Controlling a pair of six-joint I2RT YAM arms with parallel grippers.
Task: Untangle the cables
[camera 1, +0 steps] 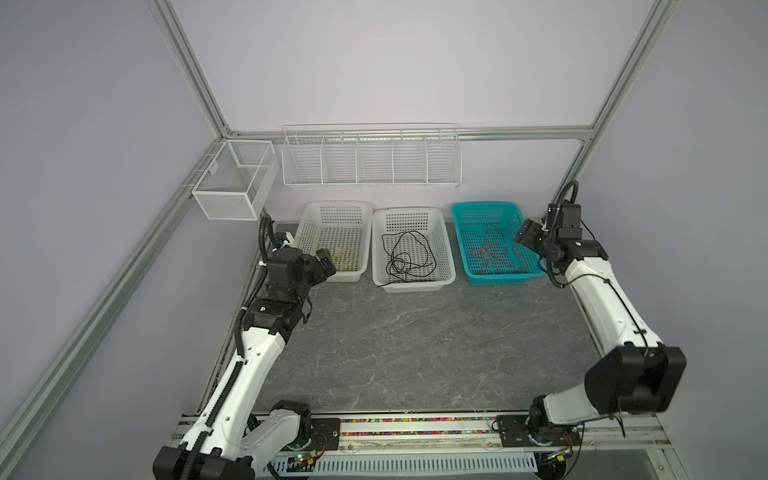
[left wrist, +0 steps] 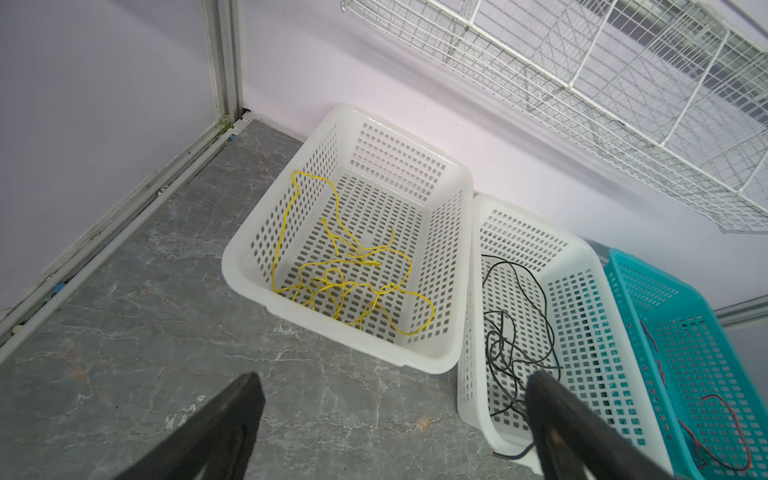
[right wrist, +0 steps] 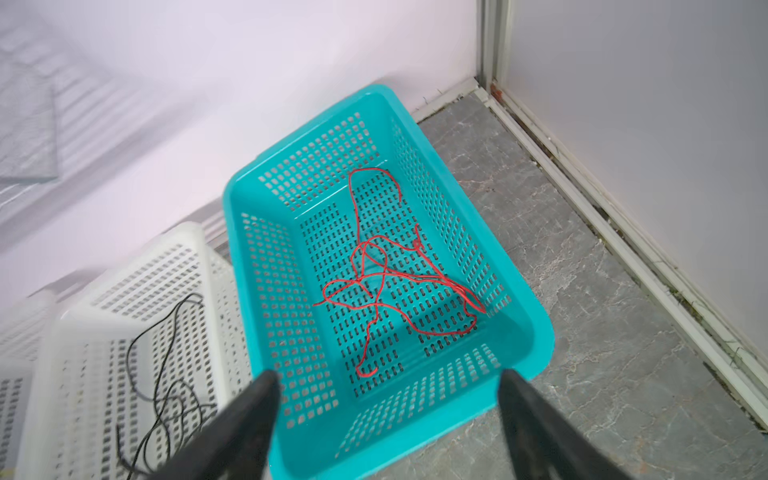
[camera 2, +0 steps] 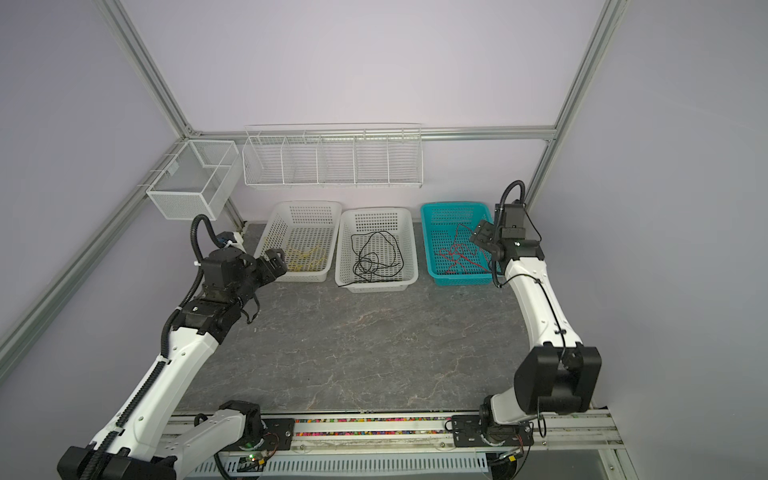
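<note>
Shows, in a top view, thin black cable in middle white plastic basket; left wrist, thin yellow cable in other white plastic basket, left claw wide open, empty; right wrist, thin red cable in teal plastic basket, right claw wide open, empty.

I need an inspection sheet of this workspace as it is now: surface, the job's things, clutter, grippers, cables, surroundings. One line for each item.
Surface: grey marble-pattern table, bare in front of three baskets at the back.
Job's things: yellow cable in the left white basket, black cable in the middle white basket, red cable in the teal basket; each loosely looped, none shares a basket.
Clutter: nothing seen.
Grippers: left gripper open, empty, near the left white basket; right gripper open, empty, above the teal basket.
Cables: black hoses loop at both wrists.
Surroundings: wire rack on the back wall, mesh bin on the left rail.
</note>
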